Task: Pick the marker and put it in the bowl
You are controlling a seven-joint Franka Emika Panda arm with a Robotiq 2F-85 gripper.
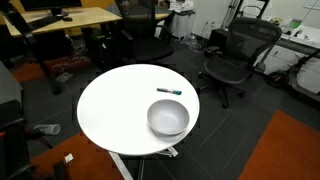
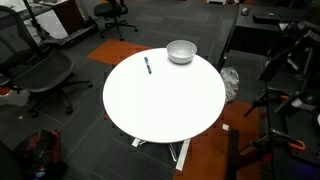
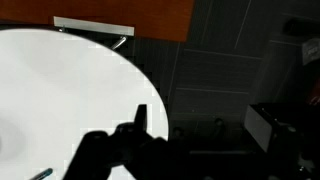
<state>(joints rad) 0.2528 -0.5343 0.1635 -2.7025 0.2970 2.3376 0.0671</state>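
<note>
Item: round white table (image 1: 105, 115), carrying two objects. The marker (image 1: 169, 91) lies flat on the tabletop, near the bowl (image 1: 168, 118) but not touching it, and nothing grips it, so the pick appears not yet made. It is probably laid flat in the open so it can be pinched from above. The bowl sits upright close to the table's edge with its mouth open to receive the marker, and looks empty. In the wrist view the gripper (image 3: 135, 140) is a dark silhouette over the table rim. Its opening cannot be judged, and nothing is seen in its grasp. A thin sliver at that view's lower left may be the marker, but it is cut off. Both the arm and the gripper appear in each exterior view. Surroundings: office chairs (image 1: 235, 55) and a wooden desk (image 1: 70, 18).
</note>
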